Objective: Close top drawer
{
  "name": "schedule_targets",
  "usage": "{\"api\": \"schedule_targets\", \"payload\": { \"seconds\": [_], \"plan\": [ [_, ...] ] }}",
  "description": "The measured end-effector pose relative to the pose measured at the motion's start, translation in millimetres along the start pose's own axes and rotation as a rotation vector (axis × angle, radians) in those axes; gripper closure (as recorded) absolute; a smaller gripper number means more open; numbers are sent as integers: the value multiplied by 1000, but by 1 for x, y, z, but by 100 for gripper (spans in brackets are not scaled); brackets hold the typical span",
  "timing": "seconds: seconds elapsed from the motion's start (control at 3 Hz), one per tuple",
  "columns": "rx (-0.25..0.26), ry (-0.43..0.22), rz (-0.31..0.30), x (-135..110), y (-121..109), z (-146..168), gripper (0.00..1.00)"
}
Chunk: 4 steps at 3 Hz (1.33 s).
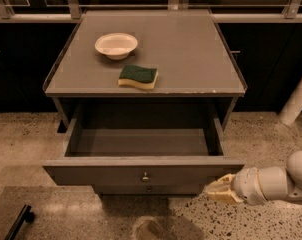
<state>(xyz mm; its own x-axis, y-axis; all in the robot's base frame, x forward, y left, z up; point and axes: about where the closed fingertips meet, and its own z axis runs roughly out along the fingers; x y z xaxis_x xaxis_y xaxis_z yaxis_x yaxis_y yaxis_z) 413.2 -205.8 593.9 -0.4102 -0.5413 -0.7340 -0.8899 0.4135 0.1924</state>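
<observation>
Your top drawer [111,173] stood pulled far out. Your gripper [220,190] was low, just beside the lower right corner of the drawer's front; how open it was, I cannot tell. Above the drawer, a bowl [116,45] and a sponge [138,76] lay on the cabinet top [191,59].

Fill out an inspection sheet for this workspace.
Surface: grey cabinet top, flat.
Job's things: top drawer pulled out, nothing seen inside, knob at centre of its front.
Clutter: white bowl and green-and-yellow sponge on the cabinet top, apart from each other.
Grippers: gripper low at right, by the drawer front's right end; contact unclear.
Cables: nothing seen.
Surroundings: speckled floor, white pole at right.
</observation>
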Motion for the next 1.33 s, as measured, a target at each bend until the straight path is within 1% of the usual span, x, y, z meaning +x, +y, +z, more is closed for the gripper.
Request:
{"api": "schedule_targets", "payload": {
  "seconds": [0.33, 0.67, 1.0, 1.33],
  "plan": [
    [35, -45, 9, 3, -30, 7, 100],
    [46, -52, 5, 0, -34, 7, 100],
    [101, -50, -48, -25, -52, 5, 100],
    [101, -50, -48, -25, -52, 5, 100]
  ]
}}
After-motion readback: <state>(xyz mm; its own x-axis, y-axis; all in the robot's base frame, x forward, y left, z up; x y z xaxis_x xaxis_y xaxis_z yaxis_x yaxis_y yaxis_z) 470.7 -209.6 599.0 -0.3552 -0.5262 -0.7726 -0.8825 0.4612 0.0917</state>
